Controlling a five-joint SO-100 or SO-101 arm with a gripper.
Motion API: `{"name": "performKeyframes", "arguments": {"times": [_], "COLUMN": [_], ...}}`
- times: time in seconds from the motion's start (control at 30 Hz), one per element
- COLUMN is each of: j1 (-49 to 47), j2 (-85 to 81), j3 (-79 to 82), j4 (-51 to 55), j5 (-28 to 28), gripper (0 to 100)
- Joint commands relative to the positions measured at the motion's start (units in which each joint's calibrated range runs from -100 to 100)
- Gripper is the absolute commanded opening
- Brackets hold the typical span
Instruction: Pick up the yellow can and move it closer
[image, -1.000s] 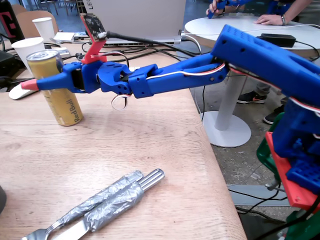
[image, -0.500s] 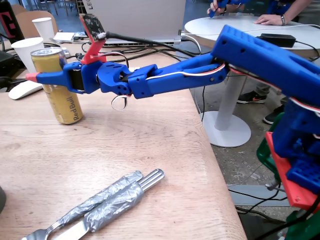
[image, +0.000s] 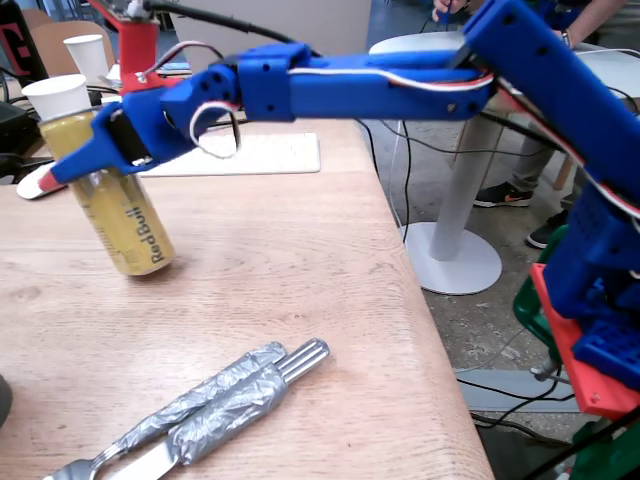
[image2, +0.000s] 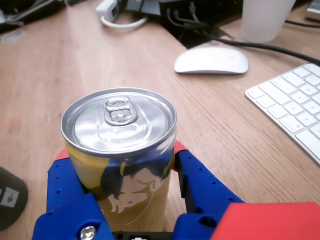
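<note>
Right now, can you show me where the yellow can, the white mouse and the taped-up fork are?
yellow can (image2: 120, 150): wrist view, on its upper side wall below the silver rim.
white mouse (image2: 211, 60): wrist view, on the middle of its top.
taped-up fork (image: 215, 400): fixed view, on the grey tape around its handle.

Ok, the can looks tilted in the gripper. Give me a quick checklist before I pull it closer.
1. Grip: gripper closed on both sides of the yellow can in the wrist view. Ok.
2. Can upright: it leans in the fixed view, top tilted left. Not ok.
3. Can clear of the table: its base looks at or near the wood. Cannot tell.
4. Path toward the near edge: taped cutlery lies on the near part of the table. Not ok if the can is dragged low.
5. Neighbours: white paper cup sits close behind the can. Ok for pulling away.
</note>
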Motion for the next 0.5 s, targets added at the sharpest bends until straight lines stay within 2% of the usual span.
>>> {"name": "performKeyframes", "arguments": {"times": [0.0,0.23,0.47], "j1": [-4.17,-7.89,-8.06], "j2": [-7.59,-15.05,-37.35], "j3": [-1.55,1.47,33.56], "j4": [9.29,21.27,20.45], "j5": [0.1,0.05,0.0], "gripper": [23,23,23]}}
